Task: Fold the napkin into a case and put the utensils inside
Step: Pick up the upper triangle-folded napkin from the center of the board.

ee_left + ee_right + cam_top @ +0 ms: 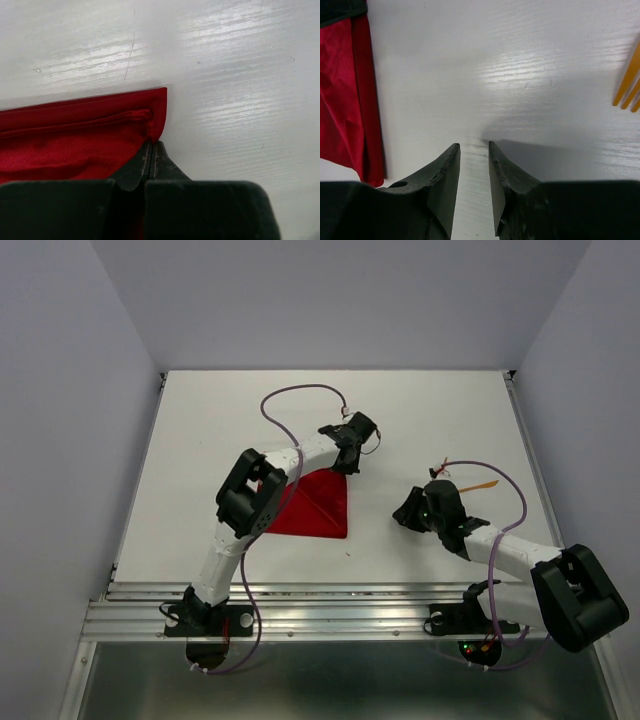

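The red napkin (320, 508) lies flat on the white table as a rough square; a case is not in view. My left gripper (346, 466) is at the napkin's far corner. In the left wrist view the left gripper (151, 145) is shut, its tips pinching the hemmed corner of the napkin (75, 145). An orange utensil (481, 484) lies to the right, and its fork tines (627, 85) show at the right wrist view's edge. My right gripper (405, 512) sits between napkin and utensil. The right gripper (474, 146) is open and empty over bare table.
The napkin's right edge (350, 100) hangs into the left of the right wrist view. Purple cables (300, 392) loop over the table behind the arms. Grey walls close in the table (200, 440) on three sides.
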Available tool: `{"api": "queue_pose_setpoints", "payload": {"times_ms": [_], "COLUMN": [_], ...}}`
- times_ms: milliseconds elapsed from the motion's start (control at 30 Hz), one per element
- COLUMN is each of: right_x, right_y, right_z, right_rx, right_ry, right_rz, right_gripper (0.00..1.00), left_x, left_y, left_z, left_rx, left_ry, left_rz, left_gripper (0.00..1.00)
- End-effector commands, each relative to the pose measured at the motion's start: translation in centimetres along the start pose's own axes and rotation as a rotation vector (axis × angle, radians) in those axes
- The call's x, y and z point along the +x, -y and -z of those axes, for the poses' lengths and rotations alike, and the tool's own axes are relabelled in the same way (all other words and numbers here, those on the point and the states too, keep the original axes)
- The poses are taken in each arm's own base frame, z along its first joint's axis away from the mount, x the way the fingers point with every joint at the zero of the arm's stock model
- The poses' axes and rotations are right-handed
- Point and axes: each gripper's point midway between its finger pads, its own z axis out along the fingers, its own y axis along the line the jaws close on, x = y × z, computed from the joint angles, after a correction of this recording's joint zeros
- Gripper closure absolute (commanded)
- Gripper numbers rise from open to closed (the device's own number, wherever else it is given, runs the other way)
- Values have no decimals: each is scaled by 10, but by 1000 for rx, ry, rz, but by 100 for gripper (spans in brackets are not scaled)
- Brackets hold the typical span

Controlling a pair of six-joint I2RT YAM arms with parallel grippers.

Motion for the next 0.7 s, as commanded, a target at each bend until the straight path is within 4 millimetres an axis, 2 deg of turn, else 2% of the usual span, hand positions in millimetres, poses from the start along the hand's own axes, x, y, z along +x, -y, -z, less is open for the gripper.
{"api": "queue_pose_setpoints", "payload": {"times_ms": [0,100,200,300,367,500,633,667], "right_x": [-8,-7,-10,-9,-7,-4,13,21], "right_y": [-17,-30,-49,-66,-86,-121,-151,-152], "right_z": [3,3,2,2,3,5,0,-6], "right_rx": [-63,-124,-212,-279,-348,-473,-552,-550], "right_ry": [-4,-22,-30,-41,-50,-58,-109,-136], "right_rz": [22,10,-10,-19,-17,-29,16,23], "right_gripper": [65,65,64,64,61,50,38,37], "left_x": [15,-4,-17,-24,-27,-31,-34,-33], "left_y": [-8,-3,-8,-14,-12,-16,-17,-17], "left_z": [6,25,38,47,53,58,66,67], "left_rx": [67,147,190,224,274,298,317,318], "left_ry": [-70,-23,5,22,23,34,44,43], "left_rz": [14,69,125,169,200,231,242,244], "left_gripper": [100,100,100,100,100,100,100,100]}}
